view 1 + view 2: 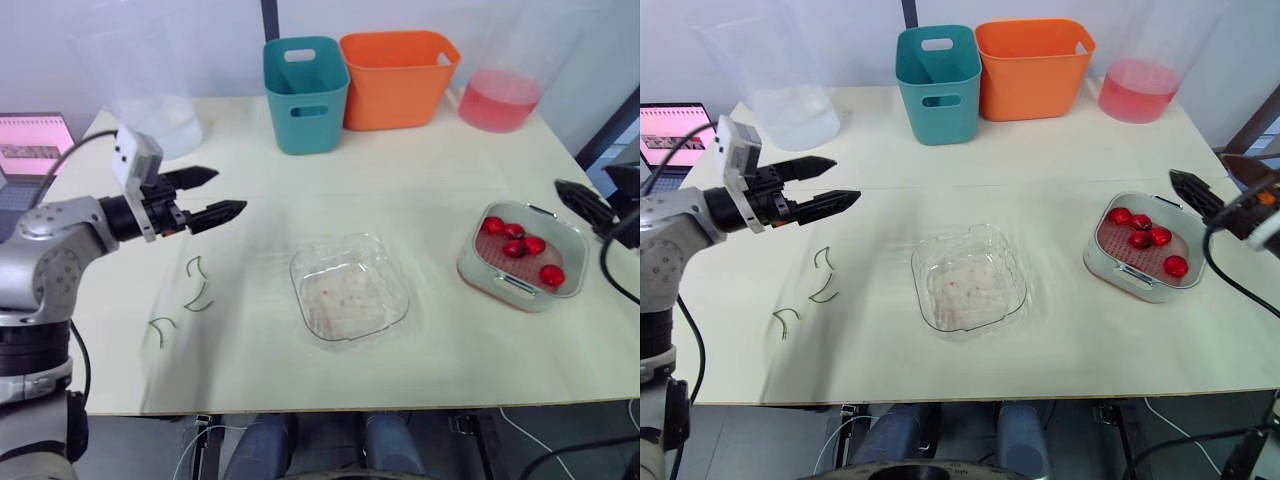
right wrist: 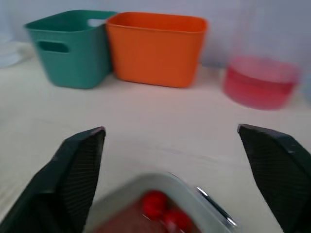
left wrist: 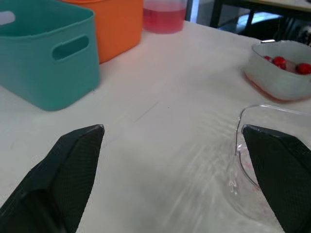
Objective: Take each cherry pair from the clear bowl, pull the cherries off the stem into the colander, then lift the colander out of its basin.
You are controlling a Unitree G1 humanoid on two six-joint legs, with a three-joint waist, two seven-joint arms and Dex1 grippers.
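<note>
Empty clear bowl (image 1: 349, 290) mid-bench (image 1: 420, 180), bare stems (image 1: 198, 290) at its 9 o'clock. The colander (image 1: 490, 257), holding cherries (image 1: 551, 274), sits in its basin (image 1: 468, 265) at 8 o'clock from the right pincer (image 2: 170, 128), fingers apart and far nearer than the left pincer (image 1: 229, 190), also apart. Its handles seem to run 1-to-7 o'clock.

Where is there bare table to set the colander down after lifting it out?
Bare tabletop lies between the clear bowl and the basin, and in the wide strip from that bowl back to the teal bin. The back edge is crowded: orange bin, pink container. Stems litter the left front near the left pincer.
</note>
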